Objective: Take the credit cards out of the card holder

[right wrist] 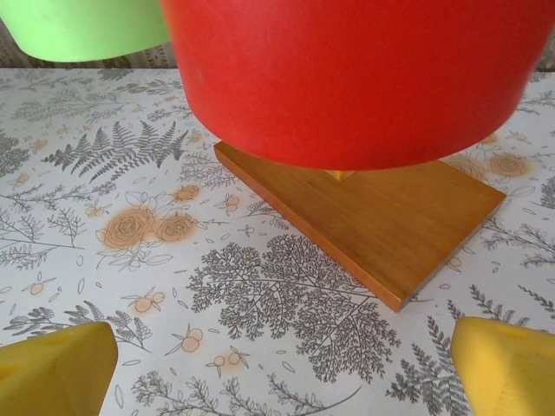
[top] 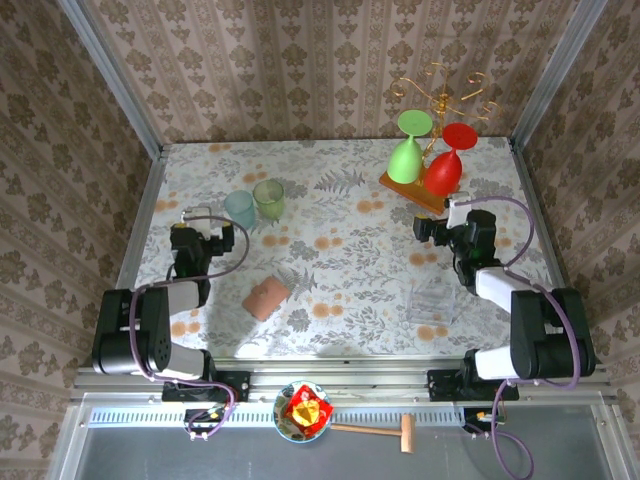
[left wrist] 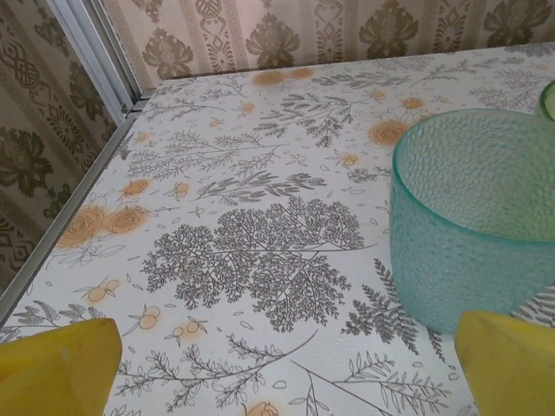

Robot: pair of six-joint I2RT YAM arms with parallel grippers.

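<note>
One shut wallet (top: 266, 298) at 8 o'clock; two cups (top: 240, 208) at 10; two goblets (top: 405, 160) at 1. Spread wide, empty: left tool (left wrist: 286, 368), right tool (right wrist: 282, 368).

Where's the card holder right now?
Top view: the card holder lies on the table, near left, right of the left arm, nearer than the teal cup.

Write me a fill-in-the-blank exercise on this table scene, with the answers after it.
1. The card holder on the table is not open but ____.
2. The left gripper and the right gripper both stand ____.
3. The glass hanging beside the green glass is coloured ____.
Missing words: closed, open, red.
</note>
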